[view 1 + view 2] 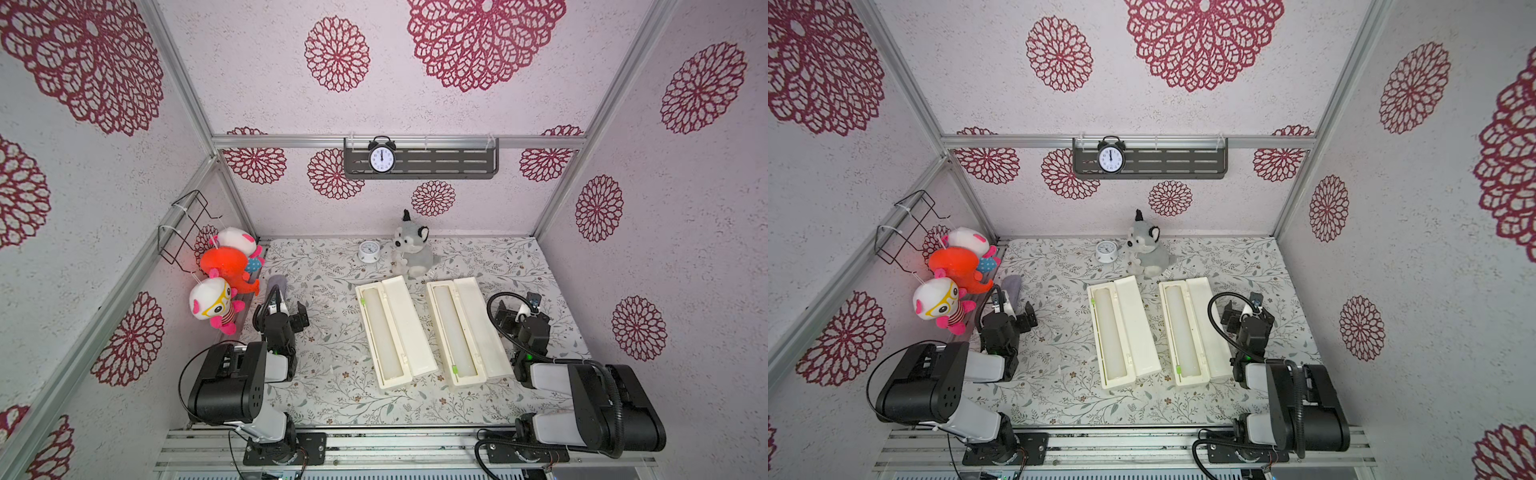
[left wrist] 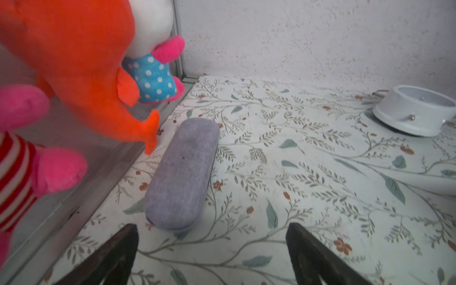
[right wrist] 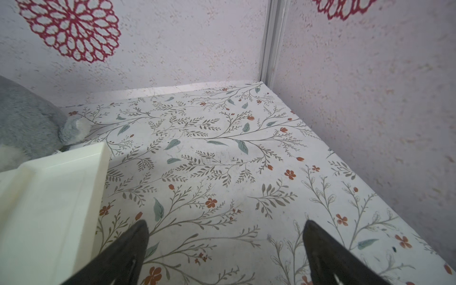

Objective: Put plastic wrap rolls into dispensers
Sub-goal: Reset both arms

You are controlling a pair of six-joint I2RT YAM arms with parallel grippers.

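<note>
Walls with big red flower shapes stand around a table [image 1: 332,399] with a leaf-and-flower print. Two long, hard, cream plastic boxes lie side by side in the middle, both wide open: the left dispenser [image 1: 409,328] and the right dispenser [image 1: 478,324]. Each has its flat lid folded out to the right of its tray. A smooth, shiny white tube seems to lie in each tray: the left roll [image 1: 382,332] and the right roll [image 1: 455,332]. Their ends are too hard to see. Boxes and rolls all point the same way, from the front of the table to the back, leaning a little to the left at the far end. The left gripper [image 2: 211,225] hangs over the table well apart from the left dispenser, on its tray side, with its fingers wide apart and nothing in them. It points at a soft grey fabric case [image 2: 182,172]. The right gripper [image 3: 225,222] is also spread wide and empty. It sits just beside the open lid of the right dispenser, so this arm is the nearer one. I think the rolls are in, and the lids would need to swing left to shut. A fluffy grey plush wolf [image 1: 411,249] sits behind the boxes.
</note>
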